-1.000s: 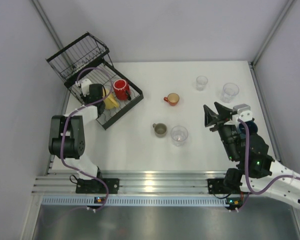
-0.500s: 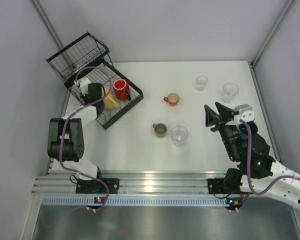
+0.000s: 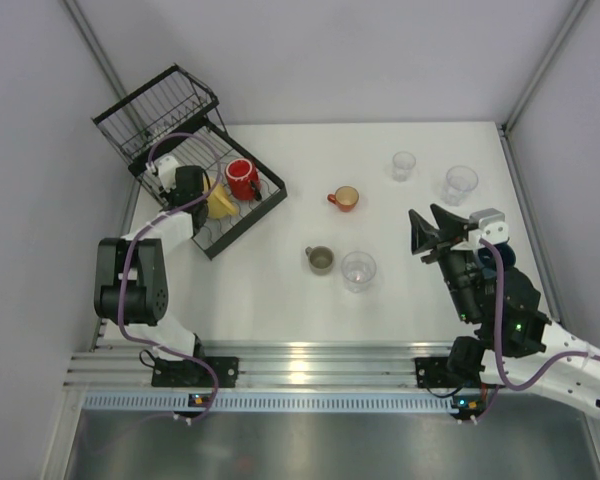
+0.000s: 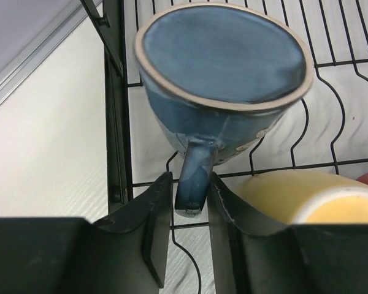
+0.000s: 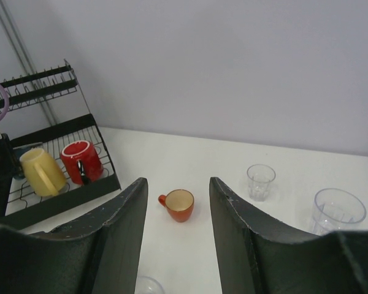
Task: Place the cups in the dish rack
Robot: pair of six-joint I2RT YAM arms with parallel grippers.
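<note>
The left gripper (image 4: 190,202) holds the blue mug (image 4: 224,55) by its handle, jaws narrow, bottom-up inside the dish rack (image 4: 115,122), just beside the yellow mug (image 4: 294,196). Placing seems almost done; next it must release and retreat upward.

A white table (image 3: 280,295) meets grey walls (image 3: 380,60).

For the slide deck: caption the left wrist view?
Left gripper pinches the handle of an upturned blue mug in the dish rack, beside a yellow mug.
</note>
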